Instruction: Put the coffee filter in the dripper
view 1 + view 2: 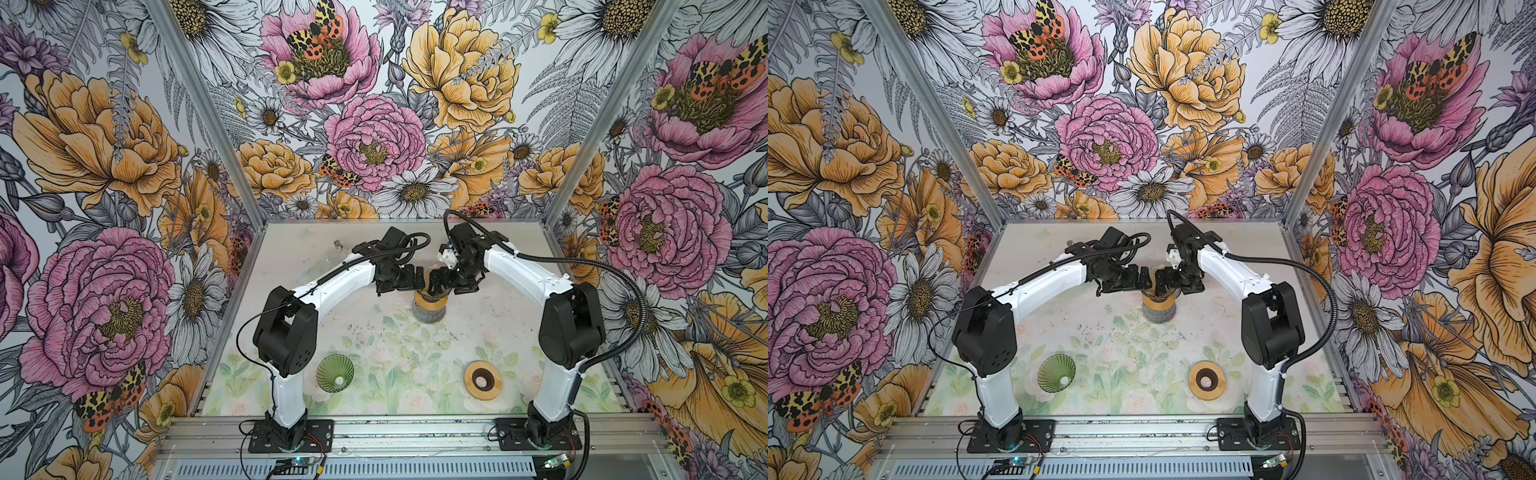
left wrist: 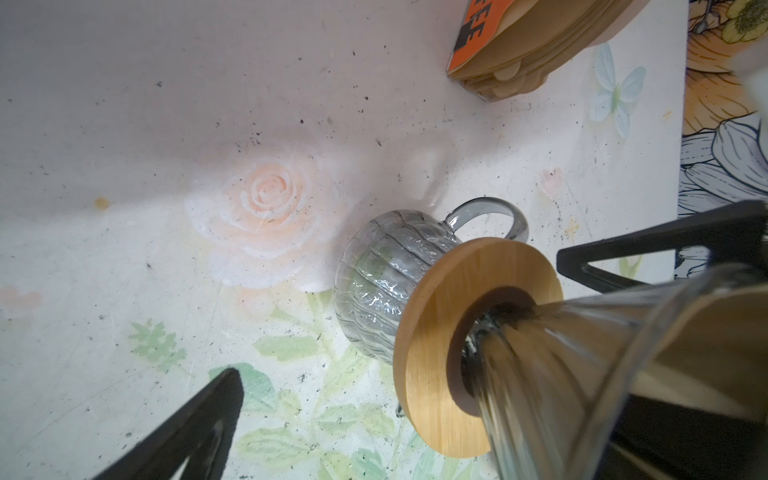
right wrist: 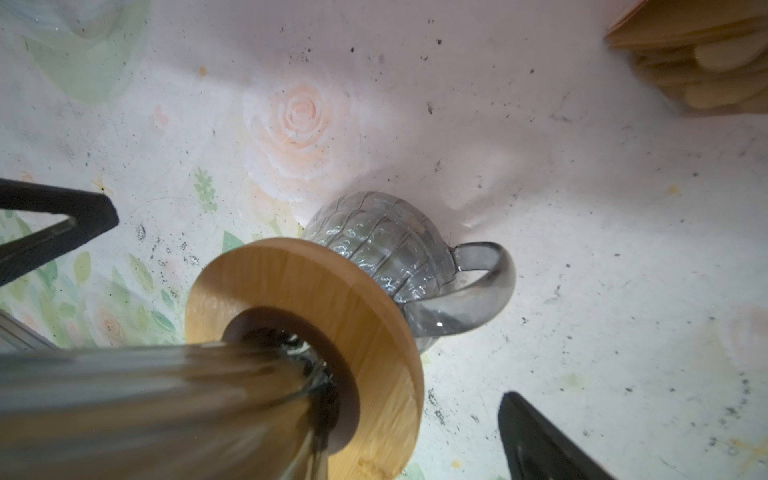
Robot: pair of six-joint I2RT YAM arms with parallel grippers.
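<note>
While the left gripper (image 1: 417,277) and right gripper (image 1: 437,286) face each other over the far centre of the table (image 1: 374,332), both sets of jaws stand spread, flanking the glass dripper (image 2: 582,365); contact cannot be confirmed. A brown coffee filter (image 2: 715,332) lies inside the dripper, which sits in a wooden collar (image 2: 432,332) on the glass server (image 2: 374,270). A filter stack (image 2: 532,45) lies farther back. Near left is a green dripper (image 1: 335,372); near right is a wooden ring (image 1: 483,380).

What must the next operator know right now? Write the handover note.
Left gripper: fingers open, beside the clear glass cone dripper. Right gripper: open, on its other side.
The dripper sits in a wooden ring atop the ribbed glass jug; the brown paper coffee filter shows through its wall.
Done: filter appears to be in. To do: check its seating, pull both arms clear.
</note>
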